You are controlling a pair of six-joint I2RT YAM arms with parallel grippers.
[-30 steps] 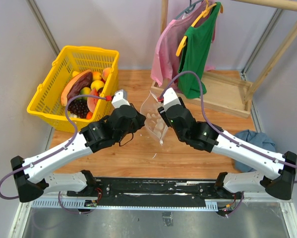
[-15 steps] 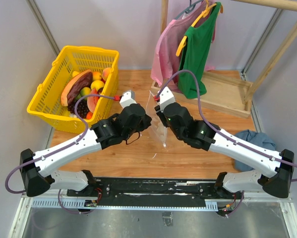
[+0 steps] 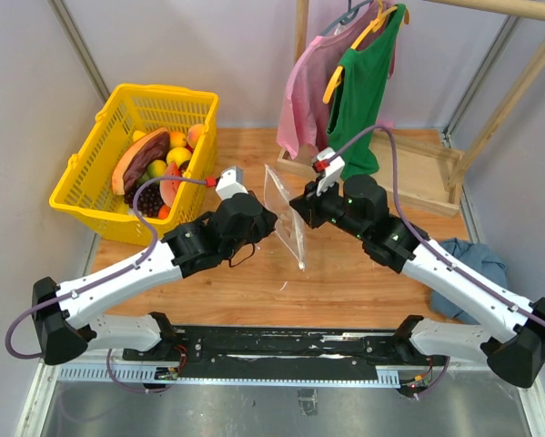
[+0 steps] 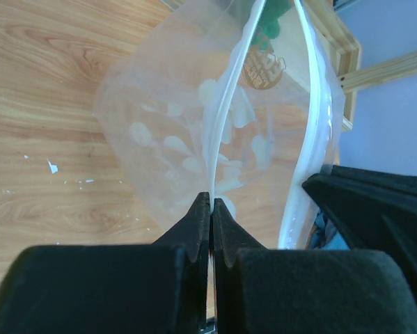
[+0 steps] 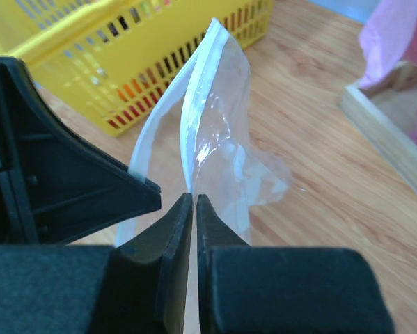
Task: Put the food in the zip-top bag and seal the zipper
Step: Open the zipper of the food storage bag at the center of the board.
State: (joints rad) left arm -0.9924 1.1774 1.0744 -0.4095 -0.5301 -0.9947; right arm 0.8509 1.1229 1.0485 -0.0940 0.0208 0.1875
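The left gripper (image 4: pixel 211 202) is pinching one lip of the zip-top bag (image 4: pixel 168 142) right at the zipper (image 4: pixel 223 132), its fingers pressed together on the strip. The right gripper (image 5: pixel 194 199) is clamping the opposite lip in the same way. The two strips are bowing apart, so the mouth is standing open between the grippers, and the bag is hanging upright over the wooden table (image 3: pixel 345 282). The food (image 3: pixel 154 171) is all lying in the yellow basket (image 3: pixel 79 197) at the far left, well apart from the bag. Bare table is showing in front of the bag; the wooden rack base (image 3: pixel 422 173) and the hanging shirts (image 3: pixel 356 91) are crowding the far right. Compared with half a second ago, the right gripper's fingers are sitting farther left, a little closer to the left gripper.
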